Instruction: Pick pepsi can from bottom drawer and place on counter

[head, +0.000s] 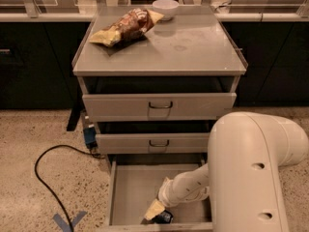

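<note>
The pepsi can (165, 217), small and dark blue, lies on the floor of the open bottom drawer (133, 187), close to its front wall. My gripper (155, 210) reaches down into the drawer on the end of the white arm (251, 178) and sits right at the can, on its left side, covering part of it. I cannot tell whether it touches the can. The counter (193, 47) is the grey cabinet top above the drawers.
A chip bag (123, 27) and a white bowl (165, 7) lie on the counter's back left. Two drawer fronts (159, 106) above stand slightly open. A black cable (46, 178), a blue box (89, 136) and blue tape (68, 221) are on the floor at left.
</note>
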`<state>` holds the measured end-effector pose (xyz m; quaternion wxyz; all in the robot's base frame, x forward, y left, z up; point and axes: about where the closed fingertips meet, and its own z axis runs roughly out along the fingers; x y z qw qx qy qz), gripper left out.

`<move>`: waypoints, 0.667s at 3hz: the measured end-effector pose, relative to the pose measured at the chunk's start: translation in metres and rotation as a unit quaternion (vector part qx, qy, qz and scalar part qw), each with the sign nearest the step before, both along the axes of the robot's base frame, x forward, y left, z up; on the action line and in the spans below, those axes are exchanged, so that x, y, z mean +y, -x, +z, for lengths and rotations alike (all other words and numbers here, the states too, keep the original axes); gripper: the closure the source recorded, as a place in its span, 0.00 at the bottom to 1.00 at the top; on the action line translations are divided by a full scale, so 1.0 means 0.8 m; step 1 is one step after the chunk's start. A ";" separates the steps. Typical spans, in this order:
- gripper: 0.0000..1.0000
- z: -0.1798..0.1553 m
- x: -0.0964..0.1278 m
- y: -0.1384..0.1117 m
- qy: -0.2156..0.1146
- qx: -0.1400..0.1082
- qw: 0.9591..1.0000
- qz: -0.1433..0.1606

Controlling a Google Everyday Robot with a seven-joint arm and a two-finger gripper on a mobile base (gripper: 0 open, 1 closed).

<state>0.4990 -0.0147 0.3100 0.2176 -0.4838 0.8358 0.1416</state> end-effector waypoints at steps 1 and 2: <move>0.00 0.000 0.000 0.000 0.000 0.000 1.000 0.000; 0.00 -0.008 0.009 0.003 -0.026 0.018 0.999 0.003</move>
